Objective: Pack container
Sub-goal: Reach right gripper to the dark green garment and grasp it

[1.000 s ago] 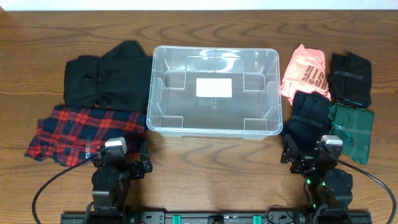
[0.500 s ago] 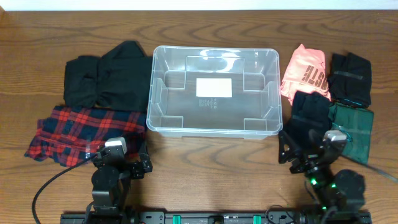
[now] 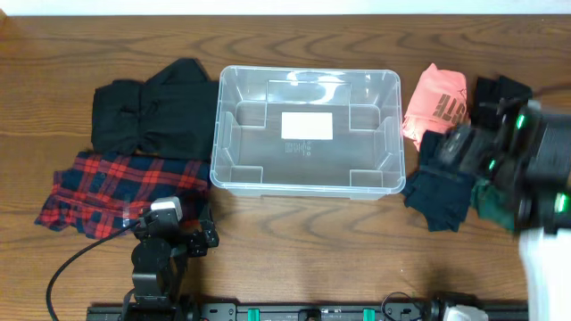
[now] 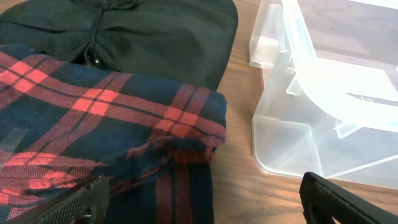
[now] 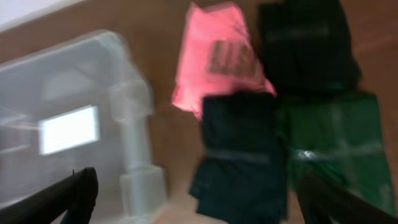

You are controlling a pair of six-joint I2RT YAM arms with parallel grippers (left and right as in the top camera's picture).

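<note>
While I watched the overhead feed, the container (image 3: 268, 147) sat upright in the middle of the wooden table (image 3: 294, 254), a white label (image 3: 307, 125) on its clear base. To its left lay a black garment (image 3: 156, 111) and, nearer the arms, a red-and-navy plaid cloth (image 3: 125, 187), both just beside the container's left wall. The left wrist feed showed a strip of bare wood between the plaid's corner and the container's front corner. The left gripper (image 4: 204, 186) hung low over that plaid corner at the table's near edge, its jaws spread wide with nothing between them. To the container's right lay four folded pieces packed close: a pink piece (image 3: 435, 102) with dark lettering, a black folded piece (image 5: 305, 43) beside it, a navy piece (image 3: 439, 192) in front of the pink, and a green piece (image 5: 329, 155) beside the navy. On the overhead feed the right arm (image 3: 535, 152) was a blur above the black and green ones. The right wrist feed was smeared too, yet the right gripper (image 5: 196, 186) was plainly spread apart, empty, looking down on the navy piece.
</note>
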